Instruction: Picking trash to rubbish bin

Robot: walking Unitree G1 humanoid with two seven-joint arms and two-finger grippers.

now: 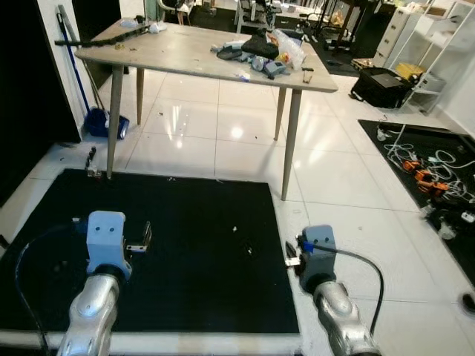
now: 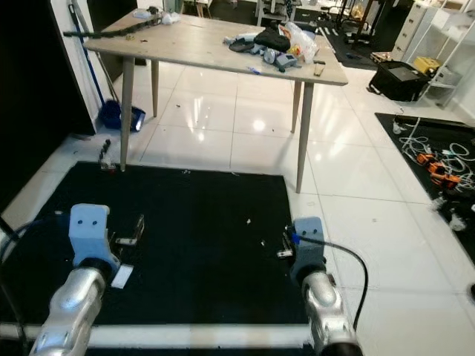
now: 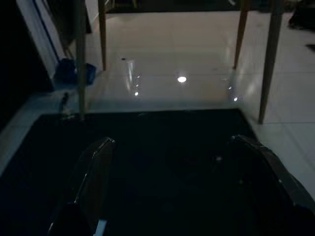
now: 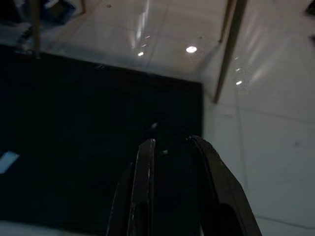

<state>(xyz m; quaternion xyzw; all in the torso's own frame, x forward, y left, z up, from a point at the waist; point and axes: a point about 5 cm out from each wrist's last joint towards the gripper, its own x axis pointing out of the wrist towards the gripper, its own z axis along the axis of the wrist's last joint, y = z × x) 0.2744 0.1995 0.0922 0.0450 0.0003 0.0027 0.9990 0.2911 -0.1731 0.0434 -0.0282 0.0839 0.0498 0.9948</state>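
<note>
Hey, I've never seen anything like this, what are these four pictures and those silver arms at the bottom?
It's a walking humanoid robot. The top two pictures come from its head camera, looking down at a black mat and a table beyond, cluttered with clothes and bags. The silver arms are its own. The dark pictures come from wrist cameras looking along each gripper: the left gripper is wide open, the right gripper nearly closed. Both hold nothing. Small white scraps lie on the mat.
</note>
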